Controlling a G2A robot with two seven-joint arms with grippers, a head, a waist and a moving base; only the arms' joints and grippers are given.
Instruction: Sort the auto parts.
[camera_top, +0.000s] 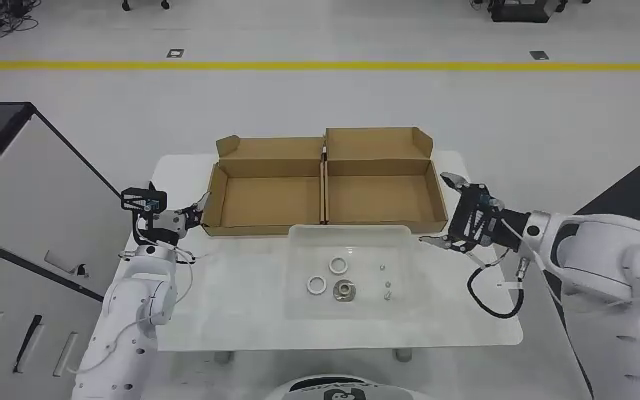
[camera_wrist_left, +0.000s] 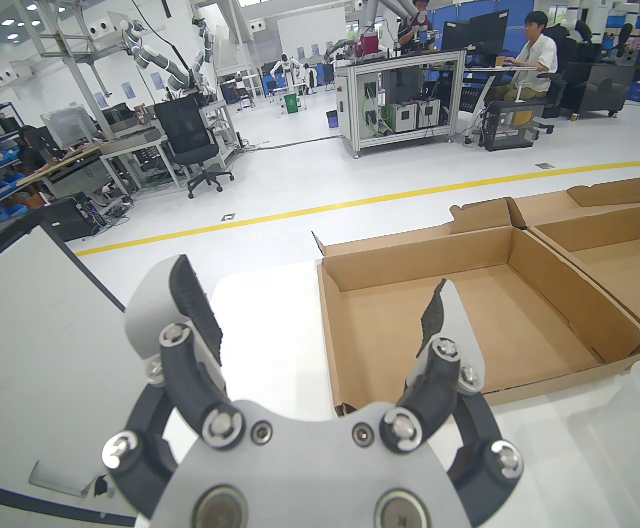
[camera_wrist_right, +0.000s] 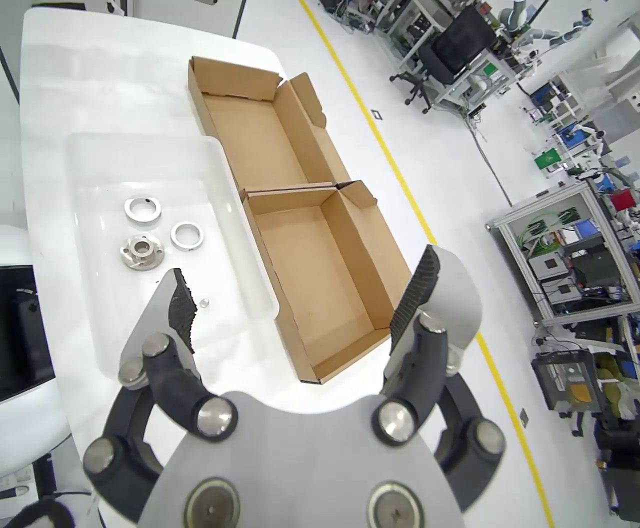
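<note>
pincers apart, nothing lifted: the risk sits in the tray

left pincer (camera_wrist_left: 311, 272) hangs with its jaws spread and nothing between them, off the outer end of the left cardboard box (camera_top: 265, 200). right pincer (camera_wrist_right: 303, 261) is likewise apart and bare, hovering past the outer end of the right cardboard box (camera_top: 385, 195). the auto parts all lie in the clear tray (camera_top: 300, 305), which sits against the near walls of both boxes: a larger ring (camera_wrist_right: 143, 208), a smaller ring (camera_wrist_right: 187, 234), a flanged hub (camera_wrist_right: 142, 251) and three tiny pieces seen from above.

the rings look thin and lie flat on a slick floor, so closing fingers may skid them aside instead of gripping. the hub sits just beside both rings, and wide jaws coming down on one could knock its neighbour. the tiny pieces would probably slip from the pads or drop onto the counter (camera_top: 240, 320). the tray seems light, and a push might shove it into the boxes.

the tray wall and the box walls stand between the parts and either box, so a part carried low would catch. both arms working in one tray could meet. a black cable (camera_top: 490, 300) loops under the right arm and might drag. a grey panel (camera_top: 60, 200) stands close to the counter's left edge.
</note>
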